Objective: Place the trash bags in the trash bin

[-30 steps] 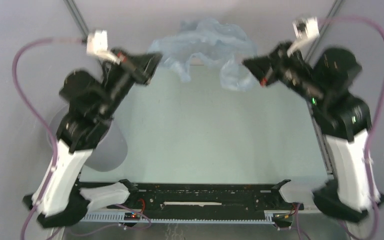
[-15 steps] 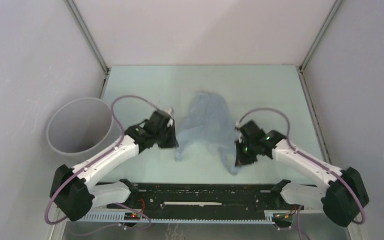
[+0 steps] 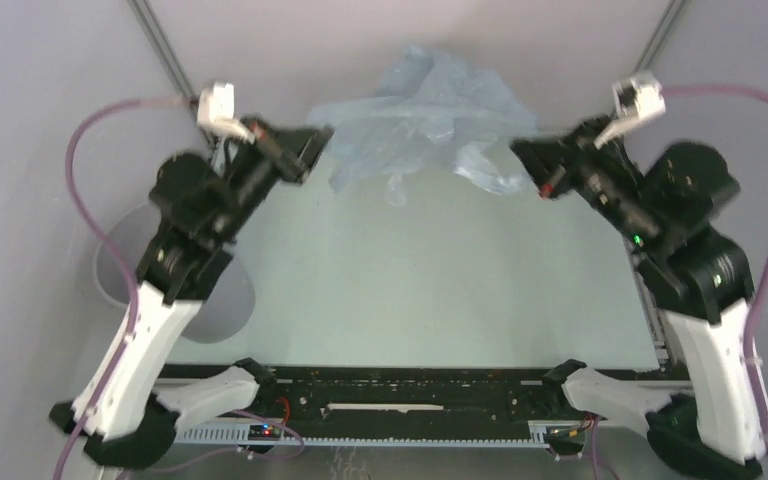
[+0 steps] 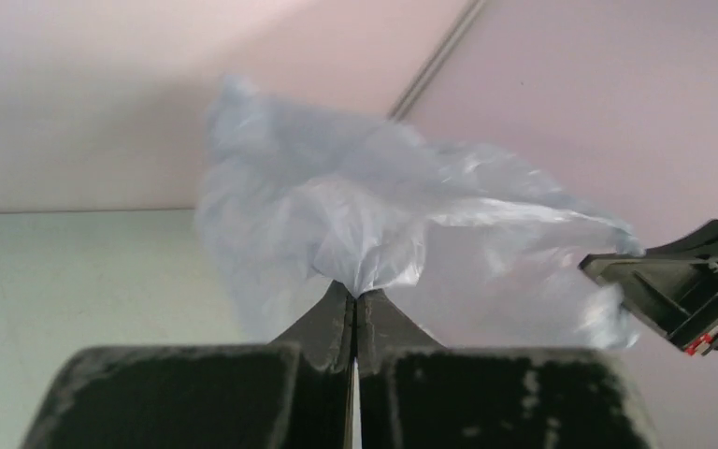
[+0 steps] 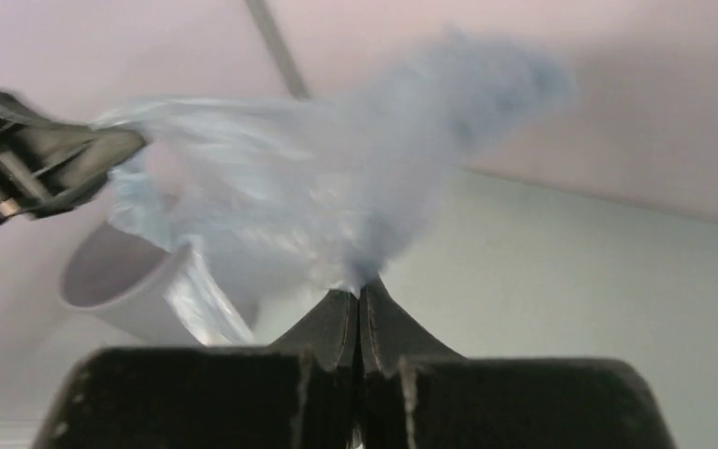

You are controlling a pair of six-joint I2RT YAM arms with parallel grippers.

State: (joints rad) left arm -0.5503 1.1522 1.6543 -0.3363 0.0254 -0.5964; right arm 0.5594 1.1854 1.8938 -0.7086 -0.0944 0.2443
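My left hand [image 3: 318, 137] and right hand [image 3: 516, 150] are each pinched closed on the trash bag [image 3: 430, 105], spread between them. It hangs well apart from the trash bin [image 3: 100, 270].

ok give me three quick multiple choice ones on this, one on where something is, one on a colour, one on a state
1. Where is the trash bin?
A) at the left side
B) in the centre
C) at the right side

2. What colour is the trash bag?
A) black
B) pale blue
C) yellow

3. What is the bag's state?
A) stuffed in the bin
B) lying flat
C) held up, stretched between the left claw and the right claw

Answers:
1 A, its grey wall shows at the left of the top view.
2 B, the film is translucent pale blue.
3 C, both claws are shut on it in the air.
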